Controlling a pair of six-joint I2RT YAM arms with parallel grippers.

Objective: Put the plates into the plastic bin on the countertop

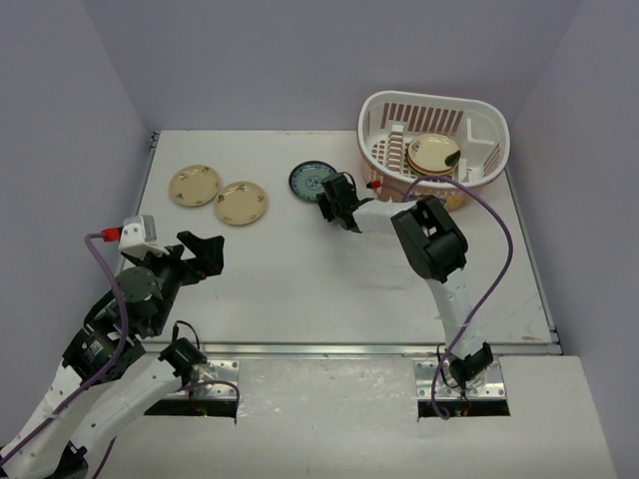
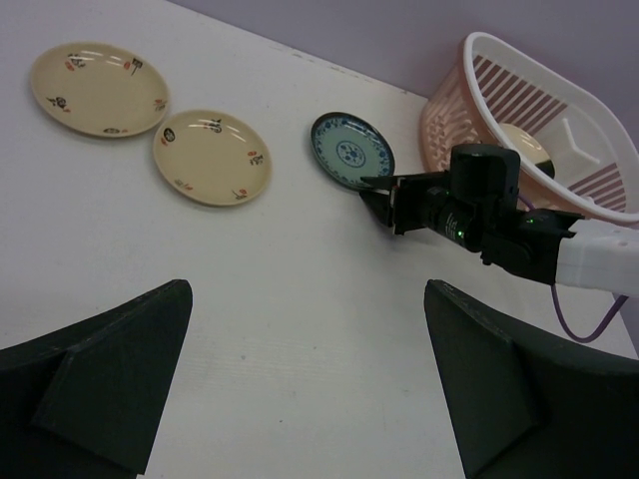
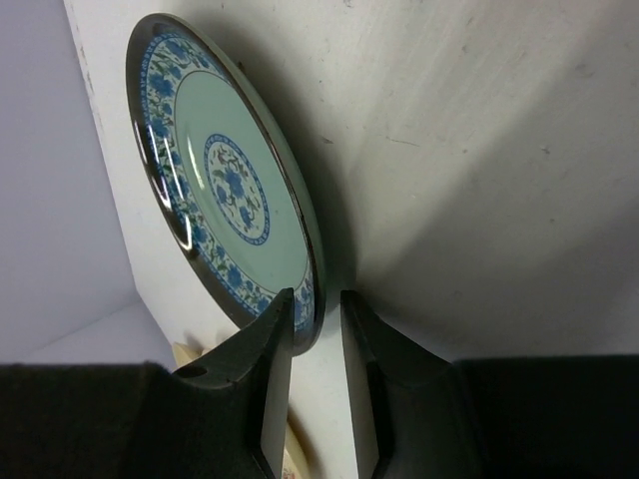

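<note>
A blue patterned plate (image 1: pixel 312 180) (image 2: pixel 349 150) (image 3: pixel 230 190) lies on the countertop (image 1: pixel 300 289) left of the plastic bin (image 1: pixel 439 97) (image 2: pixel 559 90). My right gripper (image 1: pixel 323 202) (image 2: pixel 374 190) (image 3: pixel 318 299) has its jaws narrowed around the plate's near rim, one finger over the top face, the other under the edge. Two cream floral plates (image 1: pixel 195 185) (image 1: pixel 242 203) (image 2: pixel 98 88) (image 2: pixel 212 157) lie further left. My left gripper (image 1: pixel 205 251) (image 2: pixel 308 289) stands wide open over bare countertop, holding nothing.
The bin holds stacked plates (image 1: pixel 432 152) with a cream one on top. A purple cable (image 1: pixel 499 230) loops from the right arm past the bin's front. Purple walls close in the table at the back and sides.
</note>
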